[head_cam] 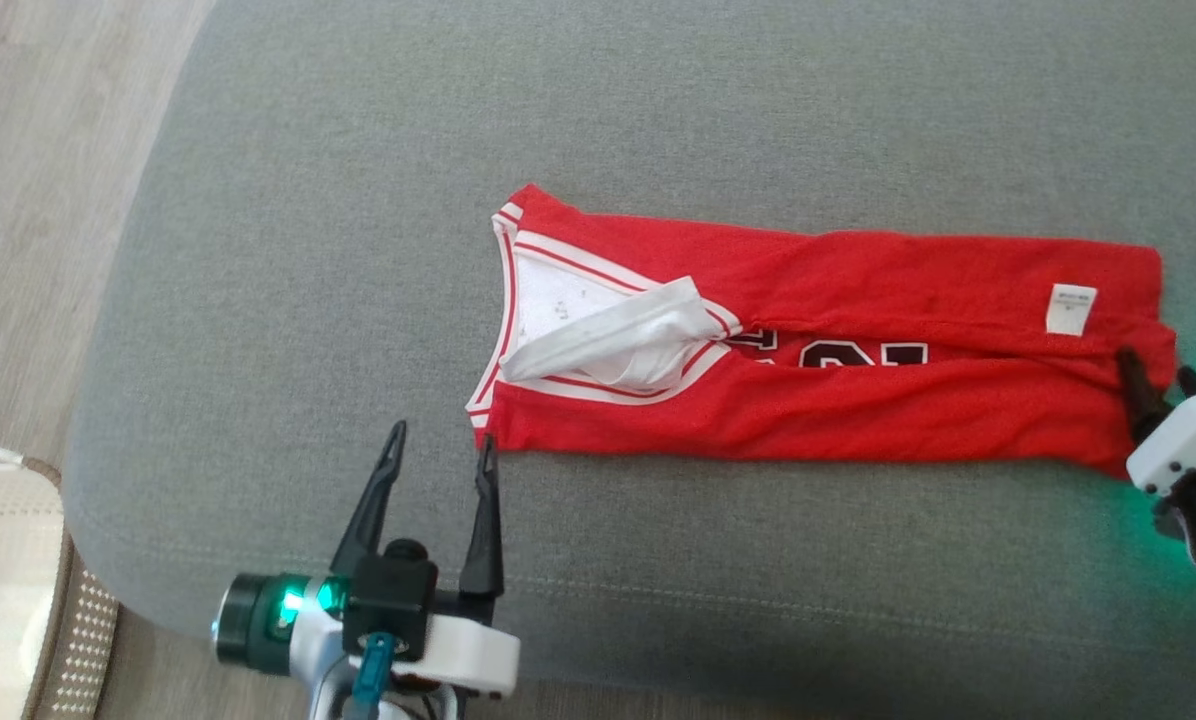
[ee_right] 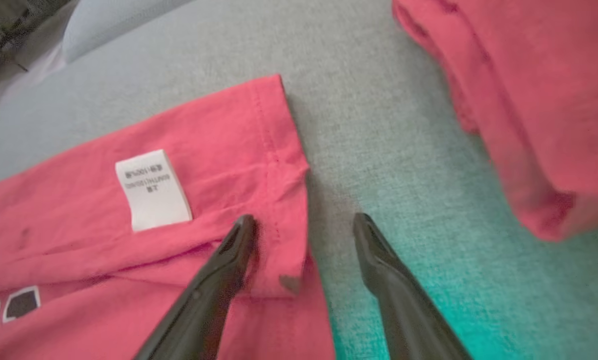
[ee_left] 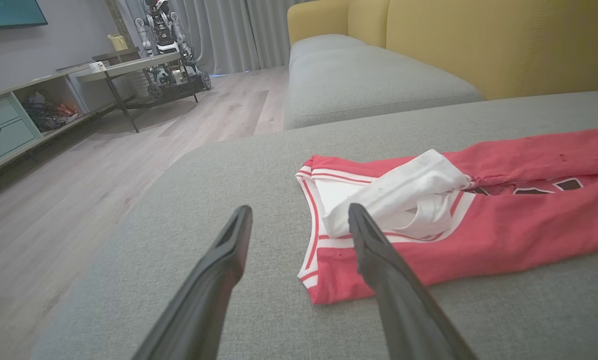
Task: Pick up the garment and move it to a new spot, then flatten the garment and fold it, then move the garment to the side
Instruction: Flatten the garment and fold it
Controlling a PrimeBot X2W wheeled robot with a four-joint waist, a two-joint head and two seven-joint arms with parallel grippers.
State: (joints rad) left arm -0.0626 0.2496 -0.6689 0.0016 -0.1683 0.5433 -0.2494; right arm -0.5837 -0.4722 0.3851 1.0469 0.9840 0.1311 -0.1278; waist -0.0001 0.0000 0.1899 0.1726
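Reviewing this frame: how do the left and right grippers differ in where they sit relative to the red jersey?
The left gripper is at the collar end of the jersey; the right gripper is at its hem end, near the white label. The left gripper sits over the gray cushion beside the jersey's corner; the right gripper straddles the hem edge. Both are open, holding nothing.

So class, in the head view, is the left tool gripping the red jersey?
No, the left tool stands open beside the collar end of the jersey, holding nothing.
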